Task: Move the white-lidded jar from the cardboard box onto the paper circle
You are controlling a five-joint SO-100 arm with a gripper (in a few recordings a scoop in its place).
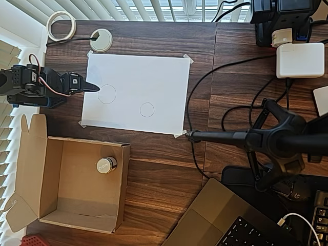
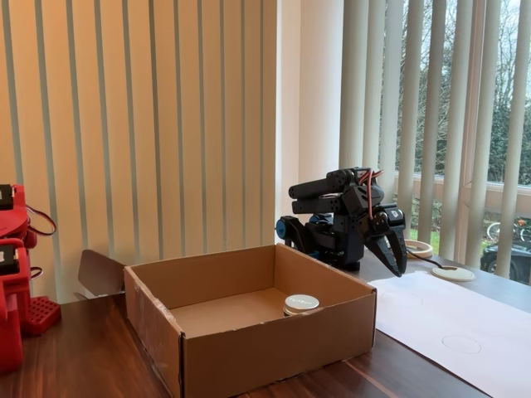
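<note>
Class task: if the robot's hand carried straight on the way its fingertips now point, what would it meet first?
In the fixed view the hand tips downward, so it would probably meet the left edge of the paper sheet, beside the larger drawn circle. Depth is uncertain.

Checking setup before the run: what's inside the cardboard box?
Only the white-lidded jar sits on the cardboard box floor near one wall. The floor beneath the jar is hidden.

My black five-joint arm sits folded back on its base, upper links doubled over. My black two-finger end effector [image 2: 397, 259] hangs tip-down and holds nothing; in the overhead view its fingers [image 1: 92, 87] come together in a narrow point.
</note>
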